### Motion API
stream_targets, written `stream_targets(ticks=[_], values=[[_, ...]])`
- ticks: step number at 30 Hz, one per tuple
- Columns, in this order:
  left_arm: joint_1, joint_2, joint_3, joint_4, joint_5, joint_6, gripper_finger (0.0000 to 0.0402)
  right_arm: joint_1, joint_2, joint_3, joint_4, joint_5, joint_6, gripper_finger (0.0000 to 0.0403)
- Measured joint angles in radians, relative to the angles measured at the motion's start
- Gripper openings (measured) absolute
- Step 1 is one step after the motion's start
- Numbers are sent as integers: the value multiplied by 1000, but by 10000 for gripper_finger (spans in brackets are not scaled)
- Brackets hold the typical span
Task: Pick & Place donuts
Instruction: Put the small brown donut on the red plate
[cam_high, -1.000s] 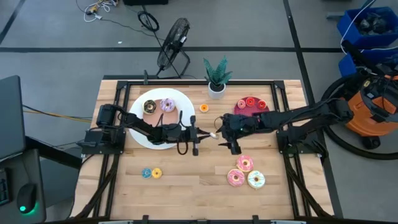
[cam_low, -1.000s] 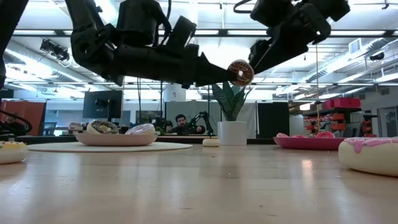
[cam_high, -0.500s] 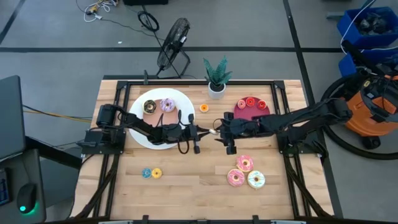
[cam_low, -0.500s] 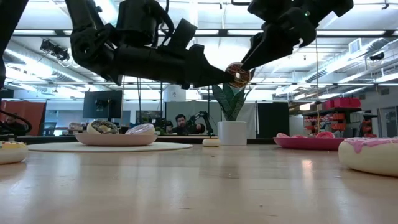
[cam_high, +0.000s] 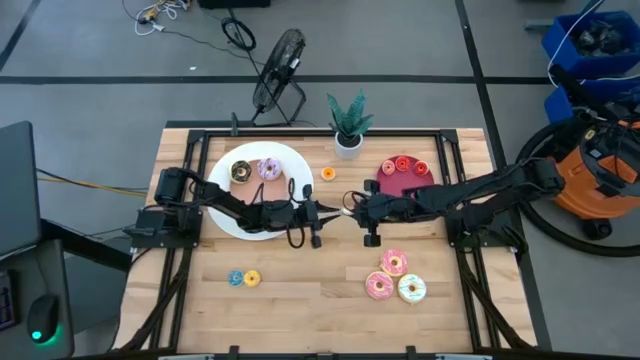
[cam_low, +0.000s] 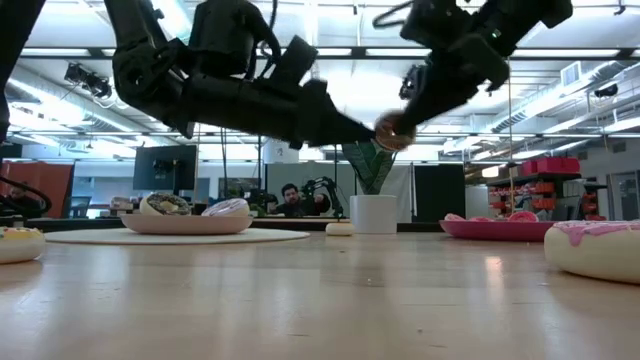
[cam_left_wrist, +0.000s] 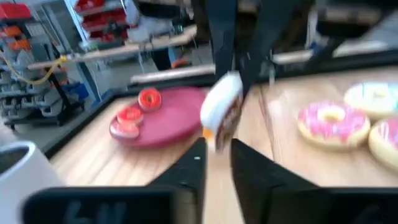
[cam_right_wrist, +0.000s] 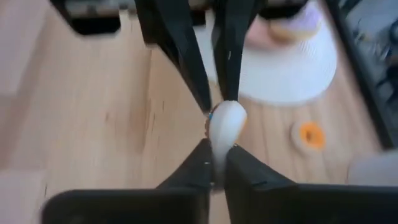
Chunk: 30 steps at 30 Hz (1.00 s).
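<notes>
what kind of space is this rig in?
Likely a robotics lab or workshop: open ceiling with strip lights, an orange shop vacuum and a floor fan beside the wooden table.

Motion blur is smearing the donut (cam_left_wrist: 222, 118) between both grippers' fingertips; its frosting colour is staying too unclear to tell.

Right claw (cam_right_wrist: 216, 163) closed onto donut (cam_right_wrist: 225, 127); left claw (cam_left_wrist: 216, 160) loosened.
</notes>
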Motion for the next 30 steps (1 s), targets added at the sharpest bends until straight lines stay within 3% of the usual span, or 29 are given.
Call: stream_targets(ticks=[5, 10, 19, 23, 30], values=[[0, 0, 0, -204, -1, -18, 174, -43, -36, 38, -275, -7, 129, 15], [-25, 0, -2, -379, -37, -89, 231, -234, -86, 50, -600, -77, 279, 11], [-119, 0, -52, -333, -205, -117, 220, -708, -86, -32, -672, -409, 312, 9], [-152, 0, -106, -228, -266, -106, 205, -829, -86, -98, -667, -426, 347, 8], [-173, 0, -163, -94, -273, -85, 186, -934, -86, -180, -593, -417, 367, 10]])
